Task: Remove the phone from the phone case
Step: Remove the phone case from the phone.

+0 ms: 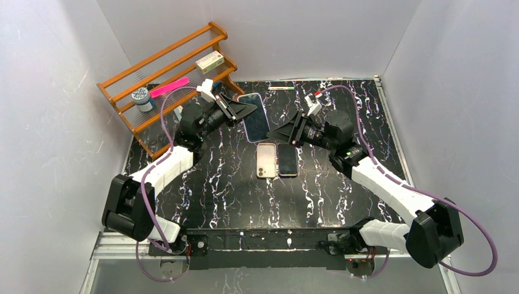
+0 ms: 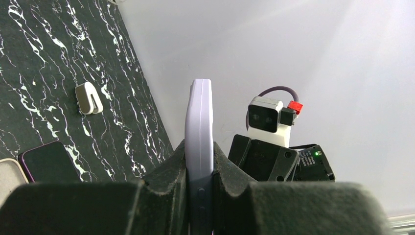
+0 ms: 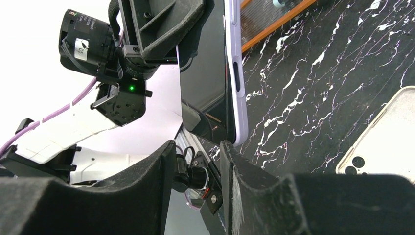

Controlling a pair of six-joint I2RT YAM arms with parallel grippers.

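Left gripper [image 2: 199, 169] clamps the cased phone [image 1: 254, 116] on edge — hold it firm. Right gripper [image 3: 195, 152], jaws apart, should pinch only the case [image 3: 234, 44] lip.

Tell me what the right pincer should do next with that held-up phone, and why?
Probably ease the right pincer forward so its open fingers straddle the free end of the phone, then close. The left pincer clamps the lavender case, and that end sits just beyond the right gap, not yet gripped.
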